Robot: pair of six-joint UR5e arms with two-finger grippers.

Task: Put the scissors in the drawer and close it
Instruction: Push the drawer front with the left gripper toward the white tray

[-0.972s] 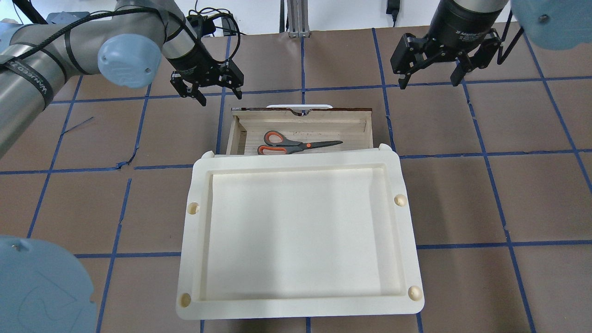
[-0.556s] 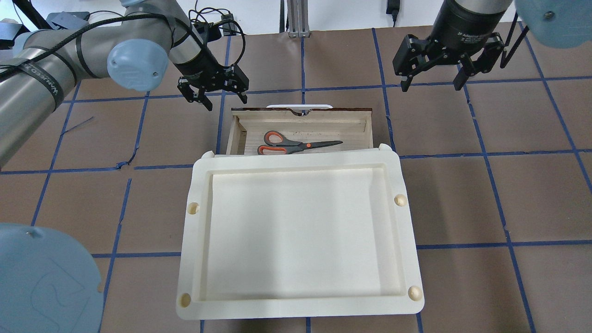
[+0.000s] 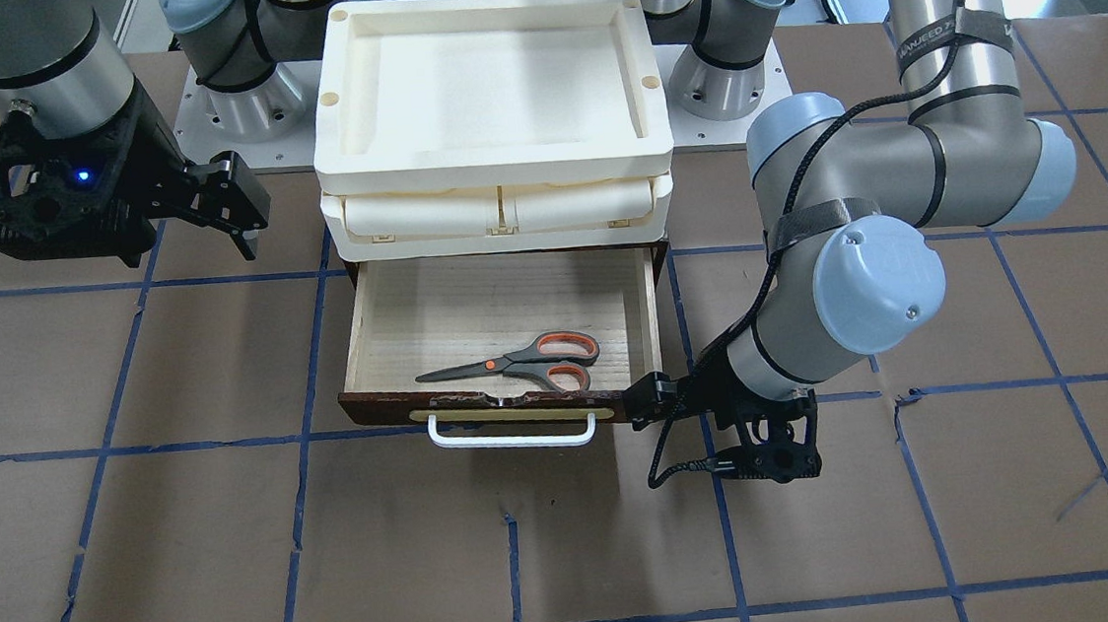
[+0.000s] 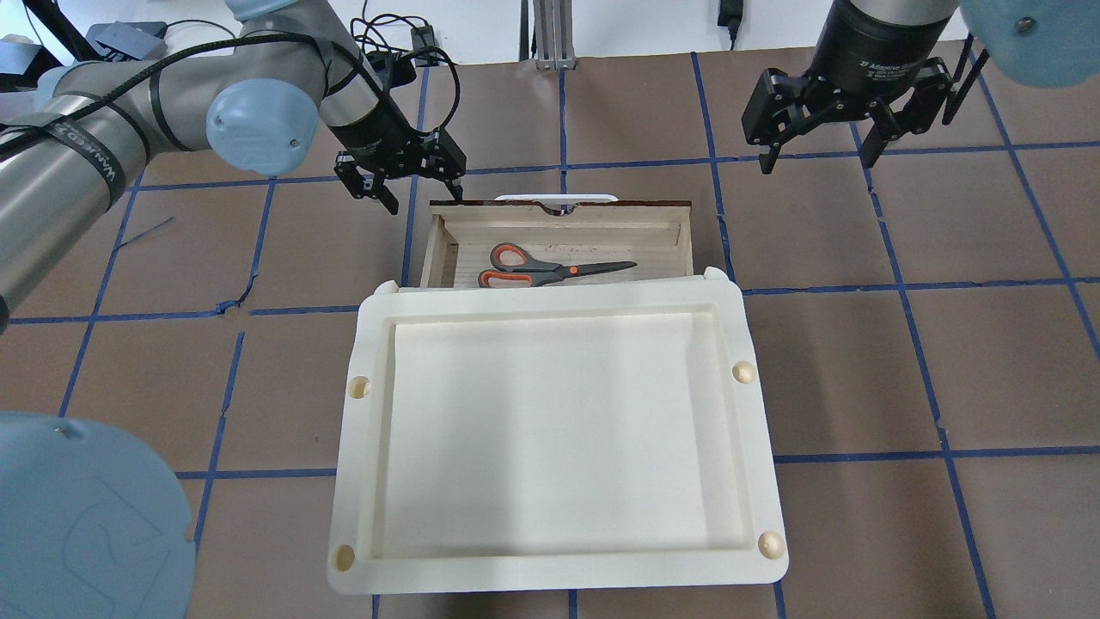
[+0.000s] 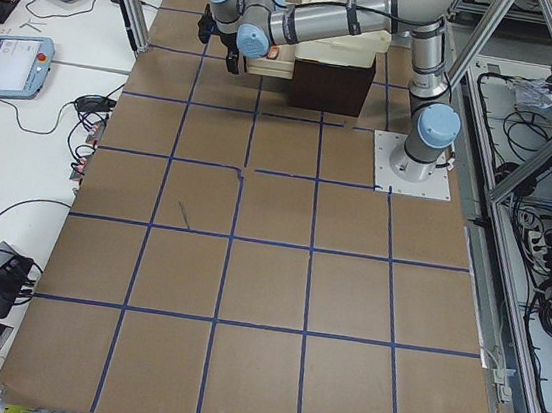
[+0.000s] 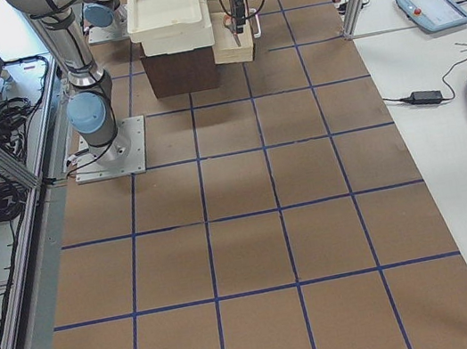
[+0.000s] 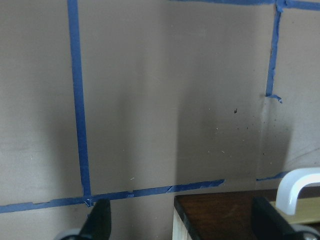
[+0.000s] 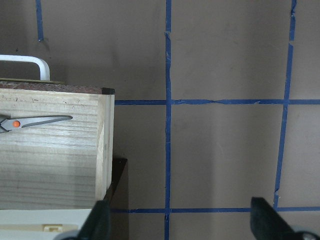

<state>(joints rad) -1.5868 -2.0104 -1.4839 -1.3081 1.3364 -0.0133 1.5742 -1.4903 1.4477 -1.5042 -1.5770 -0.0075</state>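
The scissors [image 4: 550,268], with grey blades and orange-lined loops, lie inside the open pale-wood drawer [image 4: 593,236], blades pointing right in the overhead view. They also show in the front view [image 3: 518,361]. The drawer's dark front panel [image 3: 394,410] carries a white bar handle [image 3: 512,438]. My left gripper [image 4: 425,199] is open and empty, just outside the front panel's left corner. In the left wrist view the panel corner [image 7: 225,215] lies between its fingertips [image 7: 100,222]. My right gripper [image 4: 816,163] is open and empty, beyond the drawer's right side.
A cream-white plastic tray [image 4: 369,430] sits on top of the dark cabinet [image 5: 331,87] that houses the drawer. The brown table [image 4: 945,361] carries a blue tape grid. The robot's base plate [image 3: 235,153] lies behind the cabinet.
My left gripper has moved right and down toward the drawer front's left corner. My right gripper has shifted slightly right. The scissors and drawer have not moved.
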